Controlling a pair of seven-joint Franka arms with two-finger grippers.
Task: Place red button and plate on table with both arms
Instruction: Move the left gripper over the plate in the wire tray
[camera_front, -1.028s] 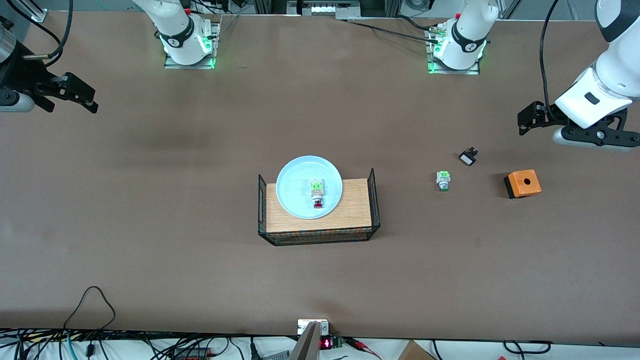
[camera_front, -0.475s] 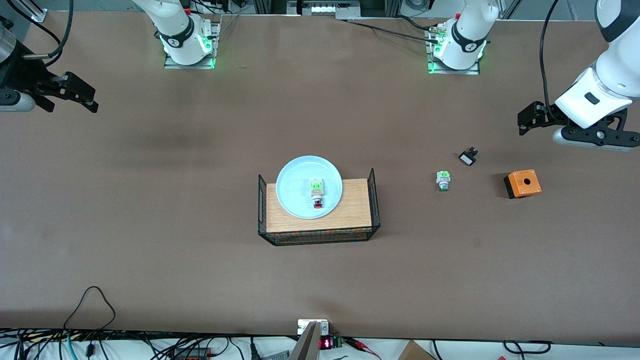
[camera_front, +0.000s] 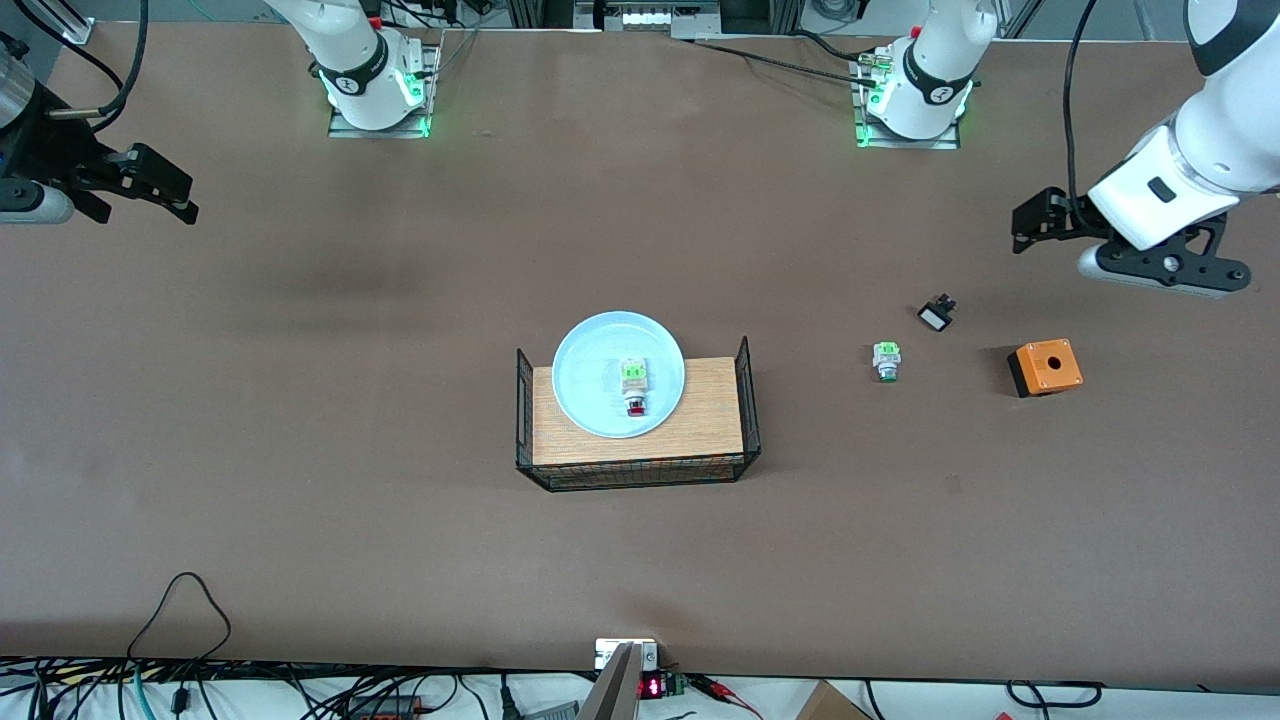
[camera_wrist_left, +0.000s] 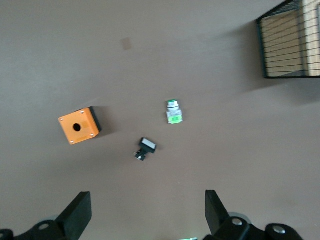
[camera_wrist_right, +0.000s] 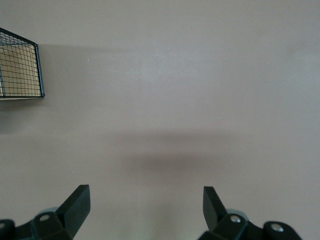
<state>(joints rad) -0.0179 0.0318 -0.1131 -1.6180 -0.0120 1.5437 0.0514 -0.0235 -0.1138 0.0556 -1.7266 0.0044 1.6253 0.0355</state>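
Note:
The pale blue plate (camera_front: 585, 372) sits on the wood-topped wire rack (camera_front: 705, 425) at the middle of the brown table (camera_front: 400, 480). The red button (camera_front: 635, 404) lies in the plate, with its white-and-green block toward the robot bases. My left gripper (camera_front: 1030, 222) is open and empty, in the air over the left arm's end of the table; it also shows in the left wrist view (camera_wrist_left: 148, 210). My right gripper (camera_front: 175, 190) is open and empty over the right arm's end, and shows in the right wrist view (camera_wrist_right: 146, 207). Both are well apart from the plate.
On the table toward the left arm's end lie a green-capped switch (camera_front: 886, 360), a small black-and-white switch (camera_front: 936, 315) and an orange box (camera_front: 1045, 366). They show in the left wrist view too: green switch (camera_wrist_left: 174, 111), orange box (camera_wrist_left: 79, 125). A rack corner (camera_wrist_right: 20, 70) shows in the right wrist view.
My left gripper has shifted a little toward the table's middle and toward the robot bases. The right gripper, plate and button have not moved.

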